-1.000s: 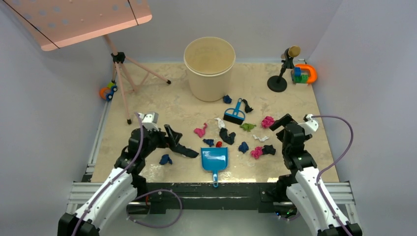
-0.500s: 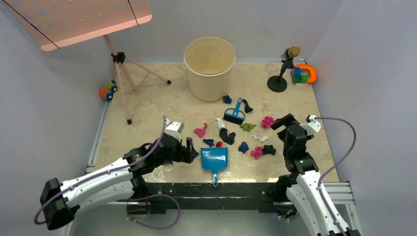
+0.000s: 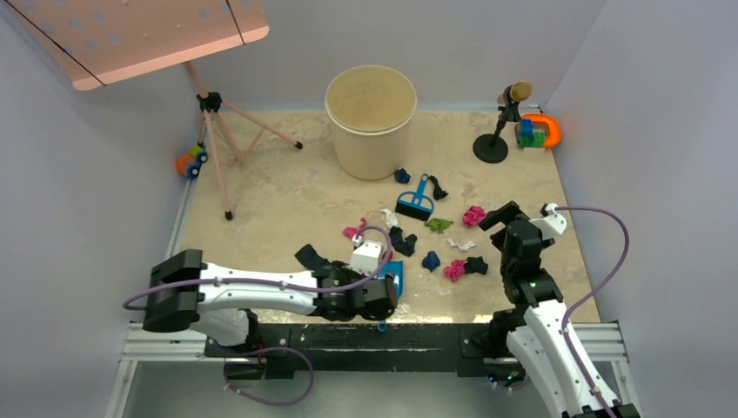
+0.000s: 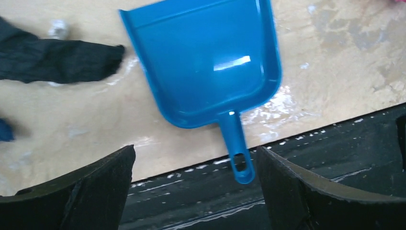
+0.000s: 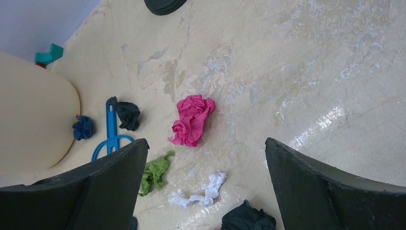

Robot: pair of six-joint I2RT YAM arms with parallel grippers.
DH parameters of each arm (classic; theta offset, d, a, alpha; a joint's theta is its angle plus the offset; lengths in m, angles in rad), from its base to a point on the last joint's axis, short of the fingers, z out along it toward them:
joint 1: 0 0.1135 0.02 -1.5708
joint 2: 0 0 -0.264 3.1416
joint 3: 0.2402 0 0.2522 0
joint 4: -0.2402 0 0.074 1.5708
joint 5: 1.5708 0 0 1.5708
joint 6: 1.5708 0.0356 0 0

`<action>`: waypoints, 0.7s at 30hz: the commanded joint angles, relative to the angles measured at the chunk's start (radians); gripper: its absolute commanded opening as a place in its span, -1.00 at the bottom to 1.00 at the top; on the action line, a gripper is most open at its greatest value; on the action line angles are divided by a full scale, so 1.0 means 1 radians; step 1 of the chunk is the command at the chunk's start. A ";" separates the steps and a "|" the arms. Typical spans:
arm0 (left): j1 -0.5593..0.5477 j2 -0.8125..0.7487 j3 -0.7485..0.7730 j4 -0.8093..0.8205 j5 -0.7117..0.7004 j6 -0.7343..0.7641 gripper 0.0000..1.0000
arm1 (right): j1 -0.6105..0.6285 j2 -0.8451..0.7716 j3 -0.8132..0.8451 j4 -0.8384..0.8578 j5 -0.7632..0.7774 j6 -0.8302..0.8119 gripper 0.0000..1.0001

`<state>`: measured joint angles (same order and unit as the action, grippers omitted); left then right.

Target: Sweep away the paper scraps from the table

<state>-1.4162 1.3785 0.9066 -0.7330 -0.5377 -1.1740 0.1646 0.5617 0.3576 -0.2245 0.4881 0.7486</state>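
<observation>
The paper scraps lie mid-table: pink (image 3: 472,215), green (image 3: 438,225), white (image 3: 461,245), pink (image 3: 453,271), dark blue (image 3: 431,260), black (image 3: 400,239). A blue dustpan (image 4: 206,62) lies at the near edge, its handle (image 4: 238,155) over the black rail. My left gripper (image 4: 195,151) is open above that handle, holding nothing; in the top view it (image 3: 385,303) covers most of the dustpan (image 3: 397,275). My right gripper (image 5: 205,142) is open and empty above the pink (image 5: 194,117), green (image 5: 155,172) and white (image 5: 201,194) scraps.
A small blue brush (image 3: 416,202) lies behind the scraps, before a beige bucket (image 3: 371,122). A pink tripod stand (image 3: 218,131) is at the back left, with toys (image 3: 191,162) by it. A black stand (image 3: 496,131) and toys (image 3: 538,131) are at the back right.
My left arm has swung right along the near edge, from beside the dustpan to over it; its open gripper now hangs above the handle. The right arm has barely moved.
</observation>
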 commanded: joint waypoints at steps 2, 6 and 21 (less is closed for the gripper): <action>-0.041 0.169 0.122 -0.015 -0.020 -0.104 1.00 | 0.004 -0.008 0.026 0.017 0.018 0.015 0.96; -0.041 0.241 0.131 0.067 0.040 -0.130 0.84 | 0.004 -0.012 0.026 0.017 0.017 0.016 0.96; -0.041 0.223 0.144 -0.001 -0.017 -0.167 -0.74 | 0.004 -0.007 0.025 0.020 0.014 0.014 0.96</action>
<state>-1.4555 1.6989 1.0199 -0.6544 -0.4877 -1.3178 0.1646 0.5606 0.3576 -0.2245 0.4870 0.7486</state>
